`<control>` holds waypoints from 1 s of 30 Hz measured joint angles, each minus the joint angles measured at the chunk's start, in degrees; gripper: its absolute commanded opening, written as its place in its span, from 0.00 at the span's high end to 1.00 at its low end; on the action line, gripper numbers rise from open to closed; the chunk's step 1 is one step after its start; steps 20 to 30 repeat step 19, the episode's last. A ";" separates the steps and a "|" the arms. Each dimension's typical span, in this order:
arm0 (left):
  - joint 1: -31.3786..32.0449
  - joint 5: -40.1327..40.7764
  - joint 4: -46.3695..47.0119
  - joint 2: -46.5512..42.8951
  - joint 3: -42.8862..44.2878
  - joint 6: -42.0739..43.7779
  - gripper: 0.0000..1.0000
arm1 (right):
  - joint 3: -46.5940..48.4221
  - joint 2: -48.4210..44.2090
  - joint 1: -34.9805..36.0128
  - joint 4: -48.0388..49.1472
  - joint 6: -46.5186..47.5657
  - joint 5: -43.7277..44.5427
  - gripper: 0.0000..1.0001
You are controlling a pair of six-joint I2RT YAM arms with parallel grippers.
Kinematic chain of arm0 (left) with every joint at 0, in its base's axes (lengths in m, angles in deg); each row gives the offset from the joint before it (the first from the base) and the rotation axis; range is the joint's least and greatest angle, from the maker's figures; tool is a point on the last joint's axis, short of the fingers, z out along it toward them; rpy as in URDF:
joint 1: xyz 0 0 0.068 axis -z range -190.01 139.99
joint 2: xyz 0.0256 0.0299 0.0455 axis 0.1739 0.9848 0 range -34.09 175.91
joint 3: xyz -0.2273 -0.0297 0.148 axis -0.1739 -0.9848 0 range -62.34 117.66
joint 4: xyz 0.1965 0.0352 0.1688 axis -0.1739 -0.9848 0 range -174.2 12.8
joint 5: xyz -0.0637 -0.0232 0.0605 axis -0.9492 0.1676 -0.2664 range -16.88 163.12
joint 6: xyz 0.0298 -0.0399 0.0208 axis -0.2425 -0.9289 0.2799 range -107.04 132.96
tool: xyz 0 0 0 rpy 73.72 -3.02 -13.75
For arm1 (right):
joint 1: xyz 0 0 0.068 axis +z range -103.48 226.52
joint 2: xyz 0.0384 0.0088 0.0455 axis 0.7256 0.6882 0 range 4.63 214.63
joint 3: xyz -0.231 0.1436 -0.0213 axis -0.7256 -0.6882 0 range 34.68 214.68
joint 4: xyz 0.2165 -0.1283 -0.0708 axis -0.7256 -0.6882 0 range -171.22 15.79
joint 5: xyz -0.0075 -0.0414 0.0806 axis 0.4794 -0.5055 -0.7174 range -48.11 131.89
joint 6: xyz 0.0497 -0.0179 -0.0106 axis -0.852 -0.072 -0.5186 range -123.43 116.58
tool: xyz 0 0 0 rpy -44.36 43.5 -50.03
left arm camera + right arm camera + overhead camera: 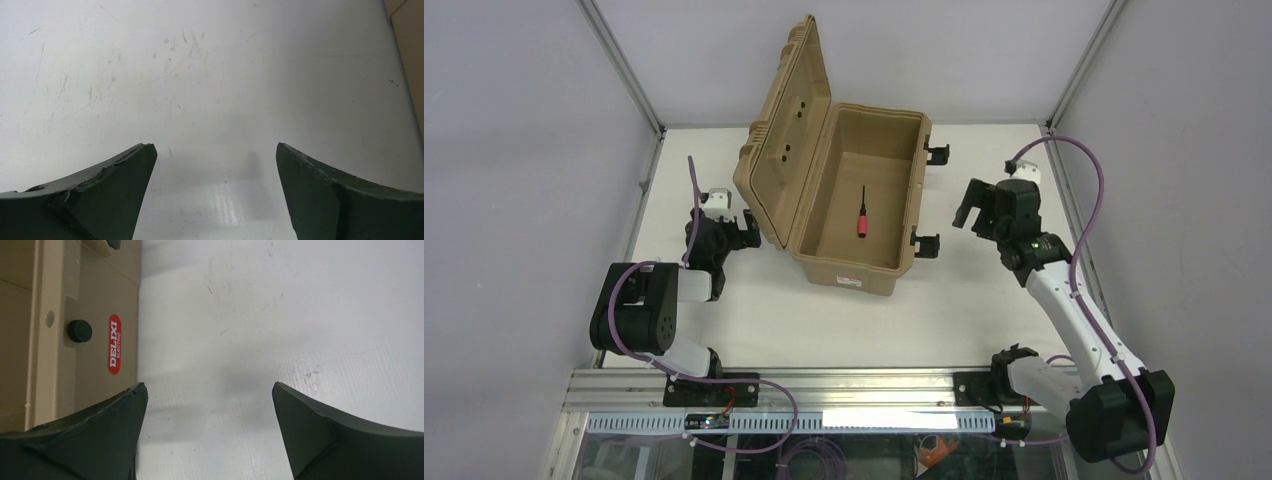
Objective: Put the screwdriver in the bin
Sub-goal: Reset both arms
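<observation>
The tan bin [902, 215] stands at the table's middle with its ribbed lid [781, 160] swung up to the left. On its floor lies the small screwdriver [862, 213], red handle toward me and black shaft pointing away. My left gripper [746, 228] hangs open just left of the lid, only bare table between its fingers [122, 185]. My right gripper [972, 210] hovers open right of the bin, beside its black latches [927, 244]. Nothing sits between the right fingers [107, 427]; the bin's side [95, 300] with a red label fills that view's left edge.
Grey walls and a metal frame [629, 70] close in the white table [984, 300] on three sides. An aluminium rail [854, 385] carrying both arm bases runs along the near edge. Purple cables [1089, 215] loop off each arm.
</observation>
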 measured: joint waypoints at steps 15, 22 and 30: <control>0.00 0.00 0.00 0.00 0.00 0.00 0.01 | -4.35 -0.37 0.00 2.75 -0.98 0.02 0.00; 0.00 0.00 0.00 0.00 0.00 0.00 0.01 | -4.35 -0.42 0.00 2.86 -0.98 0.04 0.00; 0.00 0.00 0.00 0.00 0.00 0.00 0.01 | -4.35 -0.42 0.00 2.86 -0.98 0.04 0.00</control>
